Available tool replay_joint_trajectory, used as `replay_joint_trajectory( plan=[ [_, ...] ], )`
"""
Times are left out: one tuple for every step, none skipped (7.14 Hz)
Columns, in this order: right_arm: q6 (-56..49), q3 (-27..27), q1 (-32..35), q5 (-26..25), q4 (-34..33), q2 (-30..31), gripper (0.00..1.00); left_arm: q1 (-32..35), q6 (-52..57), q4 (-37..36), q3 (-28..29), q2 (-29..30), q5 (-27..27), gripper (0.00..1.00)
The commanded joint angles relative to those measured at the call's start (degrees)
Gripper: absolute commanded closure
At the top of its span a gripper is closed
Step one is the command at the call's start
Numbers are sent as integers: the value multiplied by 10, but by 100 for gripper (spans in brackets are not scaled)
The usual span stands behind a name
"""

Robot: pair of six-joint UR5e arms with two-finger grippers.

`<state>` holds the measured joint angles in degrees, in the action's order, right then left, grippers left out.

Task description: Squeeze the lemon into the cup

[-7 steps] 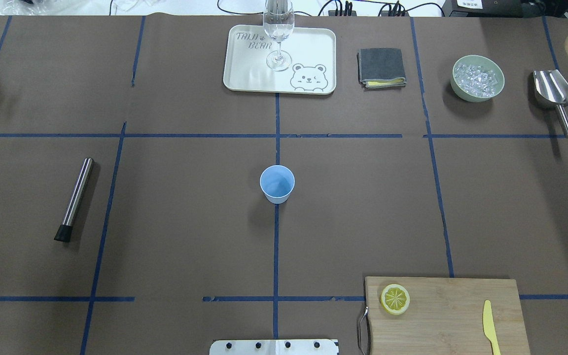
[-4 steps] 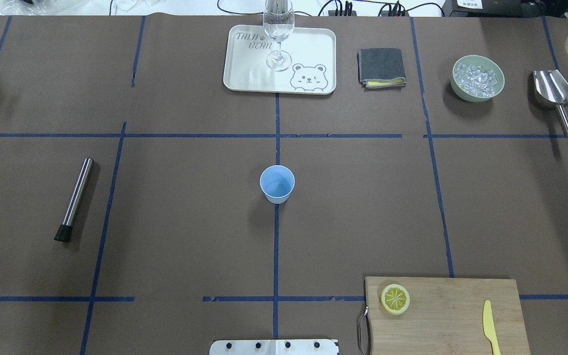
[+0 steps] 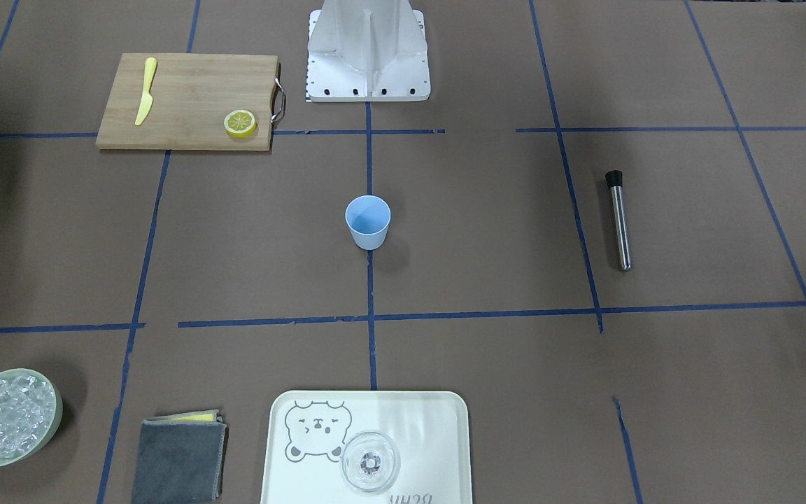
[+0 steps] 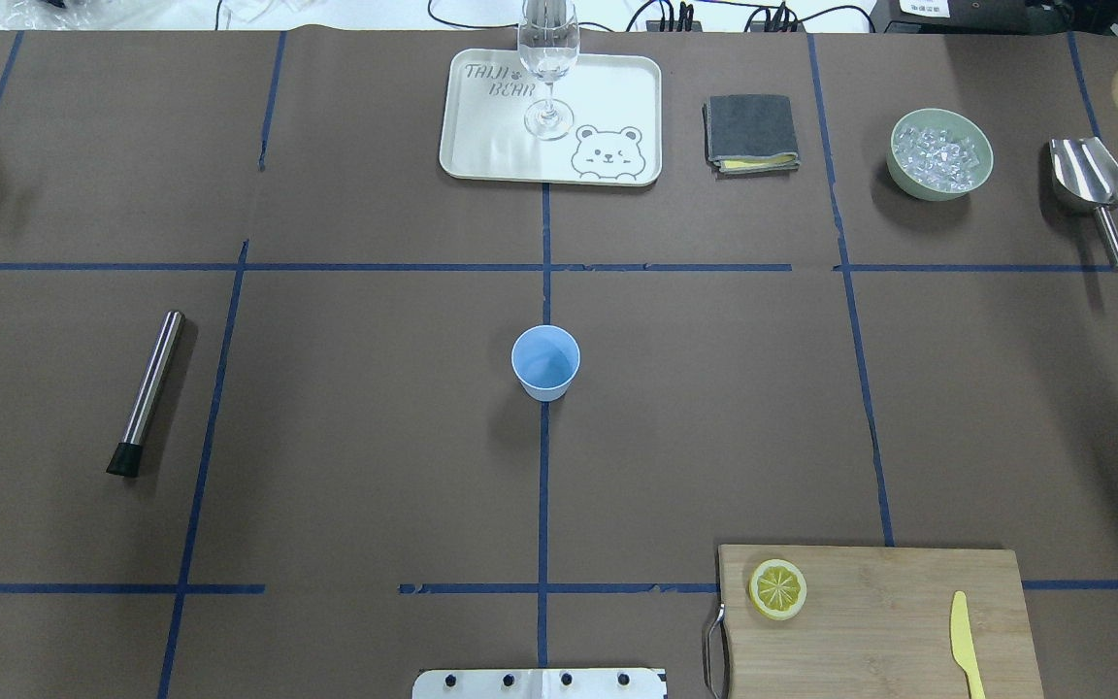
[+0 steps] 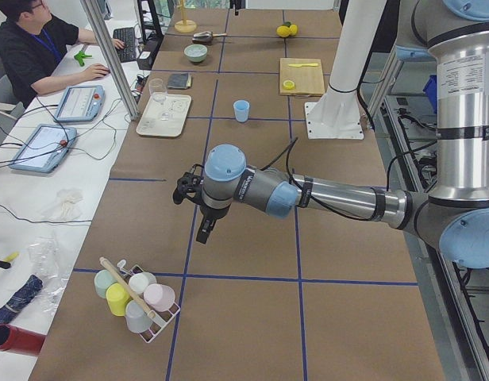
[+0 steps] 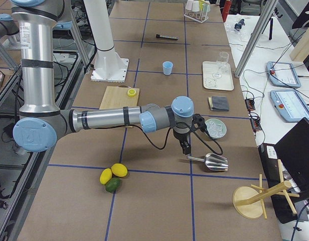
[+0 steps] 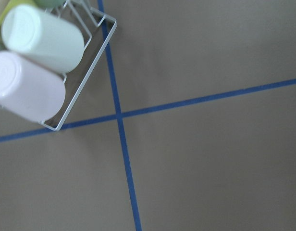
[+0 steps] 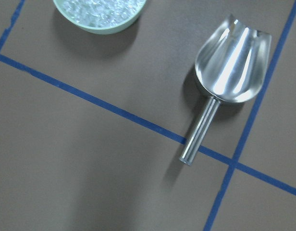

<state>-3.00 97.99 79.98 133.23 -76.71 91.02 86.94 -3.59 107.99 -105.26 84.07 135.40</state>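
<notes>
The light-blue cup stands upright at the table's middle; it also shows in the front view. The lemon slice lies flat on the wooden cutting board, at its corner nearest the cup, and shows in the front view. My left gripper hangs over bare table far to the left, near a rack of cups. My right gripper hangs far to the right, beside the metal scoop. Both grippers show only in the side views, so I cannot tell whether they are open or shut.
A yellow plastic knife lies on the board. A tray with a clear glass, a folded cloth, a bowl of ice and a scoop line the far side. A metal muddler lies left.
</notes>
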Motion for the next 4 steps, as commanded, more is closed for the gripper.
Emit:
replay_joint_trajectory(
  plan=[
    [109,16,-29,16,89,6,0,1,-10,151,28,7,1,0],
    [213,49,-76,8,109,5,0,1,-66,235,43,-3,1,0],
    [296,98,-120,-7,110,5,0,1,-85,263,65,-3,2,0],
    [381,146,-160,-10,109,7,0,1,-84,263,65,-27,-1,0]
  ],
)
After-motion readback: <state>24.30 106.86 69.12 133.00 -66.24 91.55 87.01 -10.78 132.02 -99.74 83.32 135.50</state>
